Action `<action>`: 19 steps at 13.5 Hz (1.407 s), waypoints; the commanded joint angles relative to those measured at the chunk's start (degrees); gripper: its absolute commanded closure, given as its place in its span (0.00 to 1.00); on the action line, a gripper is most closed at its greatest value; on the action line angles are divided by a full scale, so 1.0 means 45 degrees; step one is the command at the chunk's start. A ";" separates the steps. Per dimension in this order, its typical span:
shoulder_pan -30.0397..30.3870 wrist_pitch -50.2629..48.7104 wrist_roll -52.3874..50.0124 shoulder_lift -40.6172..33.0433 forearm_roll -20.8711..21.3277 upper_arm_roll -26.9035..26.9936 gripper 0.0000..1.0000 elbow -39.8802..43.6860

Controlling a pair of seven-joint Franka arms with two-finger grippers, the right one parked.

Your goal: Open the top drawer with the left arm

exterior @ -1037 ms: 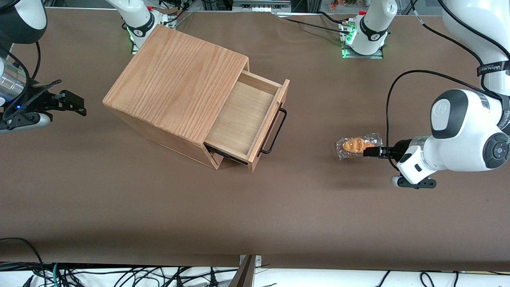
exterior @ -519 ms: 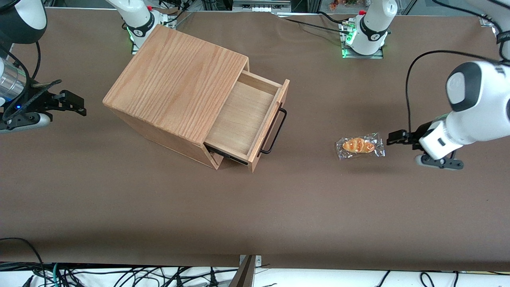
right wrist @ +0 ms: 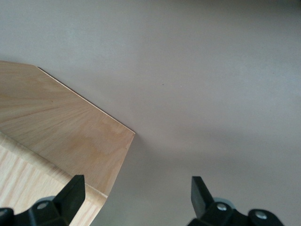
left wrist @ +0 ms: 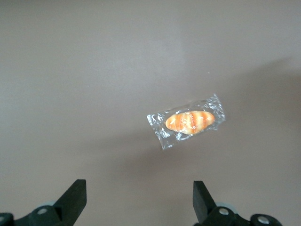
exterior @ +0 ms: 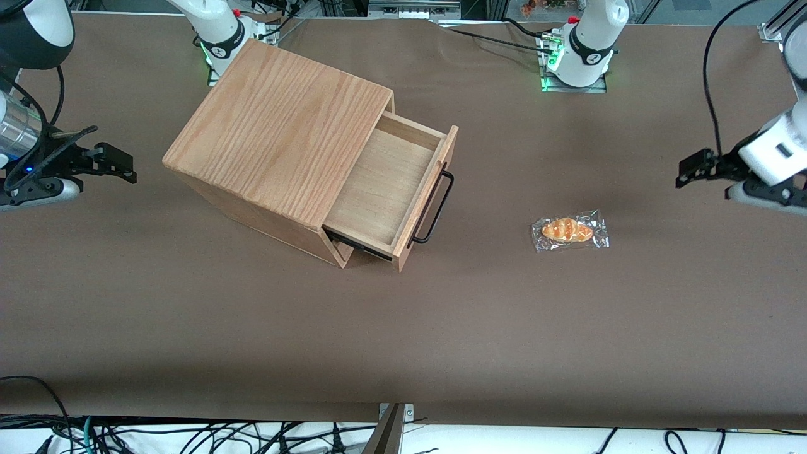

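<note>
Hovering with my gripper wide open and empty, I see the wrapped bread roll at one o'clock; top drawer already open.

White left arm, black cable, black gripper

The left arm reached in from the working end, its gripper raised above the table, pointing toward nine o'clock, fingers spread wide apart.
</note>
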 commanded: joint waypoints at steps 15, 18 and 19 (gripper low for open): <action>0.0071 -0.1370 0.0087 -0.0987 0.0349 -0.1208 0.00 0.1147; 0.0071 -0.1409 0.0107 -0.1007 0.0350 -0.1188 0.00 0.1147; 0.0071 -0.1583 0.0107 -0.1007 0.0350 -0.1208 0.00 0.1147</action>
